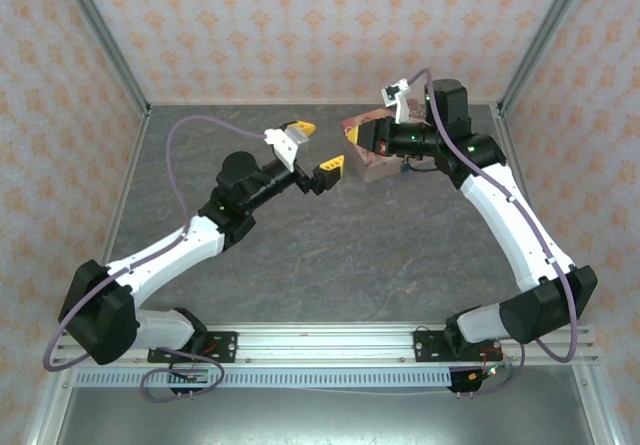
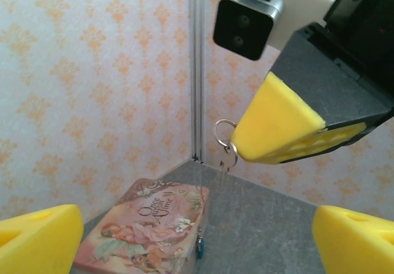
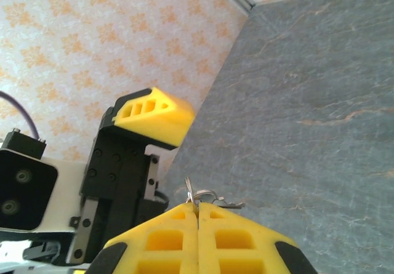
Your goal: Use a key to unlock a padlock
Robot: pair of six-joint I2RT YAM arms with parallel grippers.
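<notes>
Left wrist cam: right gripper (image 2: 241, 143) pinching small silver key w/ ring (image 2: 226, 157). Tiny teal padlock (image 2: 199, 246) hangs on pink illustrated box (image 2: 148, 228), not yet entered. Left gripper (image 1: 315, 150) spread, empty. Insert + turn remain.

- The key (image 2: 224, 165) and its ring (image 2: 222, 130) vanish at their 3 o'clock behind the pressed-together pads of the right end effector (image 2: 246, 146); whether head or ring is clamped cannot be told.
- The padlock (image 2: 199, 247), at 3 o'clock of the pink box (image 2: 148, 231), is too small to show shackle or keyhole.
- That box is cropped at the left wrist view's 6 o'clock.
- The left end effector (image 1: 315, 151) has its pads (image 2: 37, 237) cropped at 7 and 5 o'clock there.
- From above, the right end effector covers part of the box.
</notes>
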